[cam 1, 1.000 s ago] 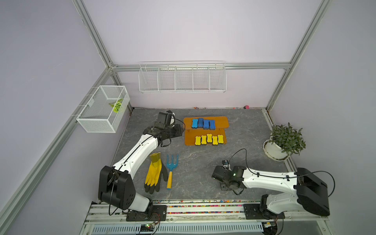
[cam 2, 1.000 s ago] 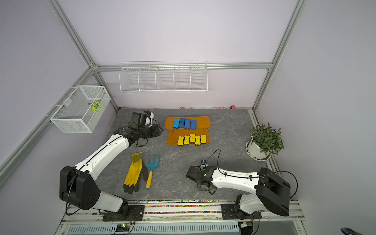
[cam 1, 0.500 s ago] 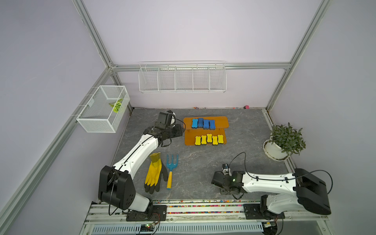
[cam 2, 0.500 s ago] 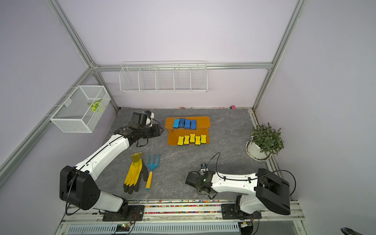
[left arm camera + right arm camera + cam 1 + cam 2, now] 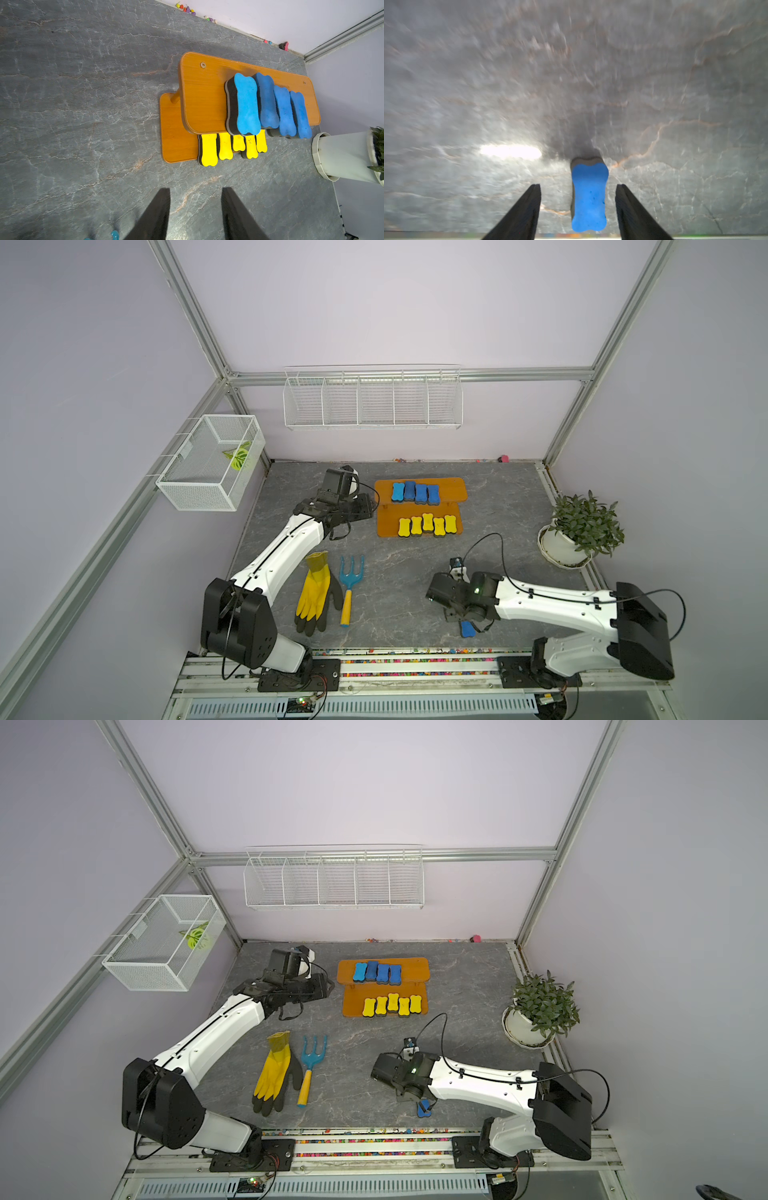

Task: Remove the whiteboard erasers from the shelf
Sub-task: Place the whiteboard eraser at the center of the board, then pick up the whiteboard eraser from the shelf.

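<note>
Whiteboard erasers [image 5: 421, 493] lie in two places on the grey marbled table [image 5: 498, 506]: nine on the shelf [image 5: 453, 489] toward the back, and one on the bare top near the front edge. We see the left arm [image 5: 286, 547] stretched toward the shelf's left end and the right arm [image 5: 552, 605] lying low across the front right. A white wire rack [image 5: 372, 406] hangs on the back wall and a white mesh basket [image 5: 199, 485] on the left wall. A potted plant [image 5: 582, 526] stands at the table's right edge. The shelf is orange-brown with two steps, the upper board behind the lower one. A yellow glove [image 5: 316, 593] and a blue hand rake [image 5: 351, 576] lie side by side at the front left.

The left gripper [image 5: 194, 189] hangs just beside the shelf's left end, its jaws partly apart with only table between them. The right gripper [image 5: 577, 185] points down at the front of the table with its jaws spread wider than the loose blue eraser [image 5: 588, 197] lying flat between them, blue side up. We see a gap on each side of it, so neither finger touches it.

Four blue erasers [image 5: 268, 101] sit packed side by side on the upper board. Five yellow erasers [image 5: 225, 148] form a row along the front of the lower board, the middle one set a little further back.
</note>
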`<action>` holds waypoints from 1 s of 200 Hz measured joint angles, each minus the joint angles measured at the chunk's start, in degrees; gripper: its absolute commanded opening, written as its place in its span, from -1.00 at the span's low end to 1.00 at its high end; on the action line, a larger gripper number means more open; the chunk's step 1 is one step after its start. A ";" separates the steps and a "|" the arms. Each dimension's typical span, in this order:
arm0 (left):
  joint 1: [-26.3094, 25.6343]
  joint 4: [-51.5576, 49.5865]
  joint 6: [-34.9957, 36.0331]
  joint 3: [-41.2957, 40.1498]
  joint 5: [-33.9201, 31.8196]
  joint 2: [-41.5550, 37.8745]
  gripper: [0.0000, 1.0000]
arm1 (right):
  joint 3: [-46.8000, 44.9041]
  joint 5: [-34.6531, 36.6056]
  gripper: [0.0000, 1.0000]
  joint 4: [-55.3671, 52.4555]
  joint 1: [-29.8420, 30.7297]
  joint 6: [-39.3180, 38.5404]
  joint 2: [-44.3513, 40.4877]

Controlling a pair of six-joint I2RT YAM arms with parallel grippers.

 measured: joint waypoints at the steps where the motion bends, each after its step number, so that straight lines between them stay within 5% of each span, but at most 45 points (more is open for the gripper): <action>1: 0.00 -0.02 -0.09 0.07 0.00 0.07 -0.10 | 0.20 0.00 0.22 0.02 -0.20 -0.26 0.00; 107: 0.09 -2.56 -1.07 7.91 -1.73 6.47 -0.09 | 30.56 -5.07 0.13 6.75 -27.10 -24.04 12.48; 200: 1.53 -4.42 -0.74 8.59 -4.31 8.98 -0.02 | 55.01 -9.09 0.16 6.23 -32.44 -34.25 32.57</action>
